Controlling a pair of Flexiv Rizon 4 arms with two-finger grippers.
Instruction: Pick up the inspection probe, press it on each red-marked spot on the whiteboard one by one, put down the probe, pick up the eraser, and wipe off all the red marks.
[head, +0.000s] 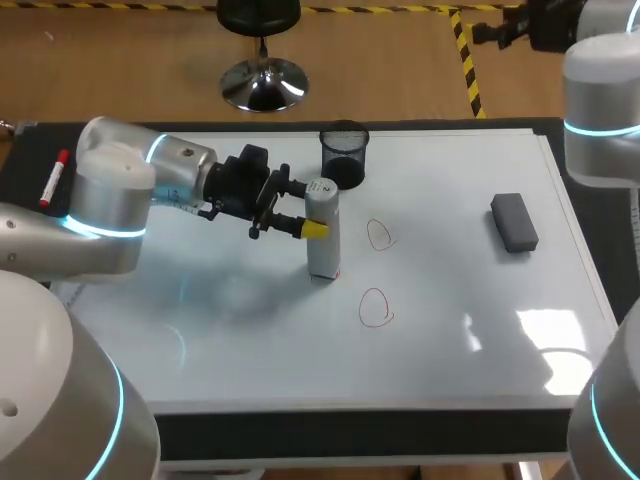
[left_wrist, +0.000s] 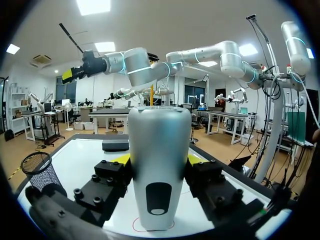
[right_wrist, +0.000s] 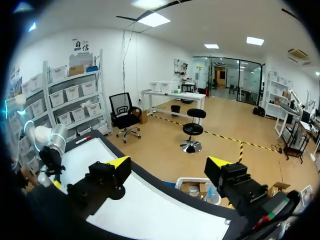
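**Probe planted on a red mark, left hand clamped around it**

The silver inspection probe (head: 322, 235) stands upright on the whiteboard (head: 450, 350), its long axis vertical. The left wrist view shows its foot set inside a red ring (left_wrist: 136, 226). The left hand (head: 308, 212) meets the probe from the side. Its two yellow-tipped fingers press on opposite flanks of the barrel, closed just far enough to hold it. Two more red ovals lie on the side of the probe away from the left arm, one (head: 380, 235) near the probe and one (head: 375, 308) closer to the front edge. The next press therefore appears to call for a short lift and a carry outward, with the barrel kept plumb. The left arm is plainly the nearer one. The eraser (head: 514, 221) lies well apart from the probe, toward the right arm's side. A black mesh cup (head: 344, 155) sits just behind the probe. The right hand (right_wrist: 169, 164) hangs at the surface's edge, fingers spread wide and holding nothing.
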